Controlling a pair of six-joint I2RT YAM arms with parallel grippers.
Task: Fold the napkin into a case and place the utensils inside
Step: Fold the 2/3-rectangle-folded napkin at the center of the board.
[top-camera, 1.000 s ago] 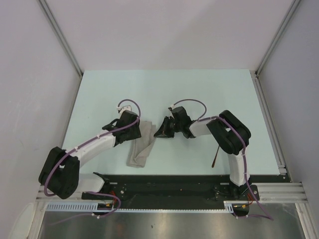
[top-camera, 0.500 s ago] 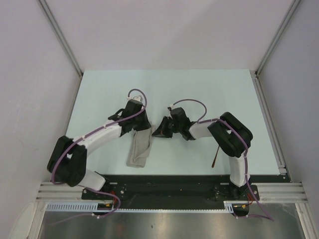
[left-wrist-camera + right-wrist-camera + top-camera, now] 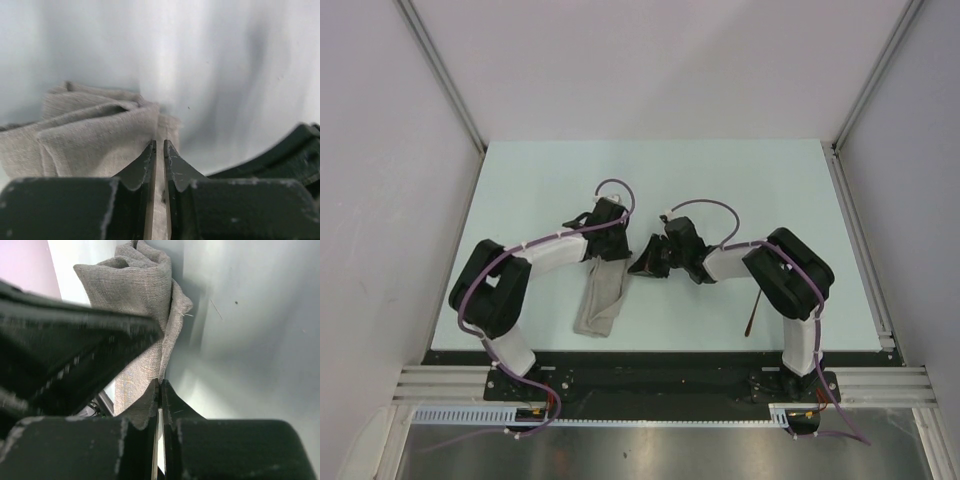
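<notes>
I judge the fold nearly done: the napkin [image 3: 600,300] lies on the bench [image 3: 720,180] as a narrow strip, my left hand [image 3: 611,254] and right hand [image 3: 638,266] pinched shut on its far end, the fork [image 3: 751,315] well right of it, not yet inside.

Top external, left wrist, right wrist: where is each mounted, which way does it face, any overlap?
Top external: above and behind the bases, looking down on the table; left arm and right arm show in full.
Left wrist: on the left arm, looking along the left claw at the napkin; only its own fingers are sharp.
Right wrist: on the right arm, looking along the right claw up the napkin; own fingers show.
Shared: all three see the napkin; both wrist views show its far end, each claw pinching it.
</notes>
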